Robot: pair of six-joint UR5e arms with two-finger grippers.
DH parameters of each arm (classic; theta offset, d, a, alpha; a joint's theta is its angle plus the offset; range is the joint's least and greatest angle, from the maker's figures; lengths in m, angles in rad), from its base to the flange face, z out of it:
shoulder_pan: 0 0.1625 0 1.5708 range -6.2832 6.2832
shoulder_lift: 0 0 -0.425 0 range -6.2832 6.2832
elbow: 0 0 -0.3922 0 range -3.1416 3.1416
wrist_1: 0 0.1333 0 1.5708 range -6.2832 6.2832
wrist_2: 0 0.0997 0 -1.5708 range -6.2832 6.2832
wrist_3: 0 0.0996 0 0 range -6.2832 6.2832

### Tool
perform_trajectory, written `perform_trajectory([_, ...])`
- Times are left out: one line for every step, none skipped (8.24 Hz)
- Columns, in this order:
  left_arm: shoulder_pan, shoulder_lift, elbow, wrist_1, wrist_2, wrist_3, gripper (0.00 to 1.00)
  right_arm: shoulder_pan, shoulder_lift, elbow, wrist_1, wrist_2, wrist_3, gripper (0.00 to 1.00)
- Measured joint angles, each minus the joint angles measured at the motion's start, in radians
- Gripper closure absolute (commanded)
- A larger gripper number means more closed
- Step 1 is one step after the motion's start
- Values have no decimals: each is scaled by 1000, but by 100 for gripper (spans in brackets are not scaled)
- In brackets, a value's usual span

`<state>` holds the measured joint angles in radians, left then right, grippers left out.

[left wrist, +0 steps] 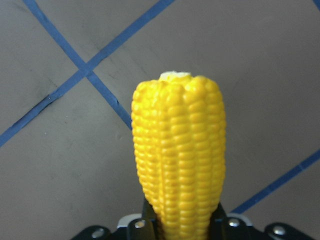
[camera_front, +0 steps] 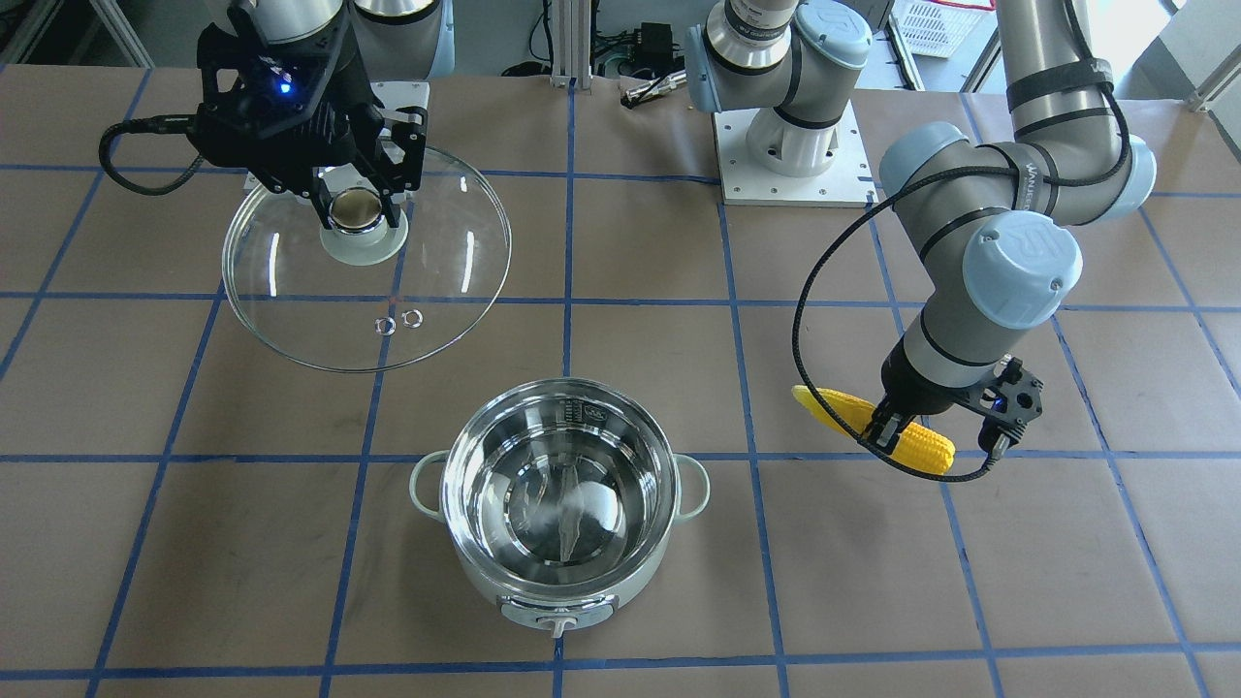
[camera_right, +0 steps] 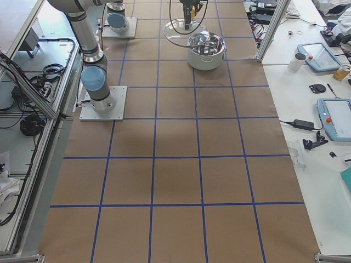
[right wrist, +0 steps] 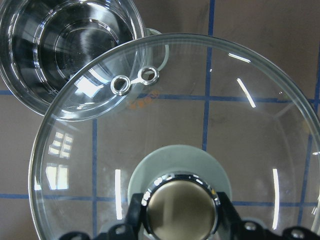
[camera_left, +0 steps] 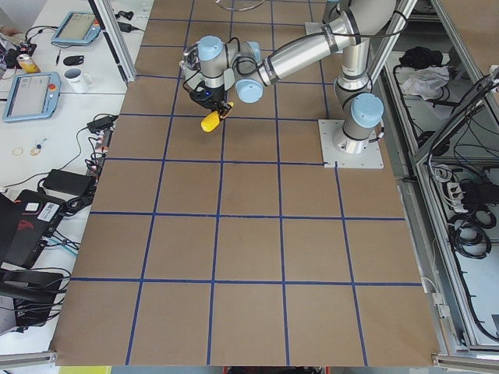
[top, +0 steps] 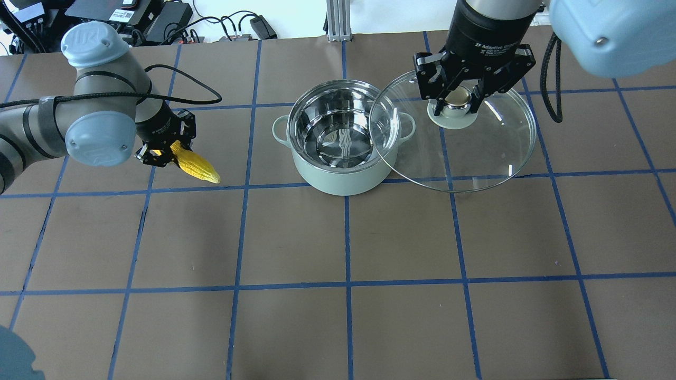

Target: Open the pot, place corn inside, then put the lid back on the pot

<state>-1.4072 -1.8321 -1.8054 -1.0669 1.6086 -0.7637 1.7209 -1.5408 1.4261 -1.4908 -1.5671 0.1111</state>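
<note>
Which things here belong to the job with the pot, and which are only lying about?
For the job: pot, open and empty; corn, in the left gripper; lid, held by the right gripper.
Just lying about: mug, teach pendant, white basket.

We see mirror-bright steel inside the pot (top: 338,182). The lid (top: 475,153) is glossy clear glass, the corn (left wrist: 177,160) bumpy plastic, the surface (top: 338,316) matt paper.

The left arm (camera_front: 955,325) and right arm (camera_right: 88,38) are grey tubes with pale blue round caps (camera_front: 1023,267) marked "UR". A black cable (camera_front: 803,291) loops by the left one. The left gripper (camera_front: 897,431) and right gripper (camera_front: 357,208) are black.
</note>
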Motion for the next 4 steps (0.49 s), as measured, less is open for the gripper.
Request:
perform_trajectory([-19,0,35,-58,-30,61,100,-1,0,0,2,1,-2,66])
perform_trajectory([-35,0,70,-101,-54,139,100,-1,-1,0,3,1,-3,66])
perform_trajectory([-50,3,98,-124,-89,216,100,-1,-1,0,3,1,-4,66])
perform_trajectory([-65,7,115,-132,-110,291,100,-1,-1,0,2,1,-4,66])
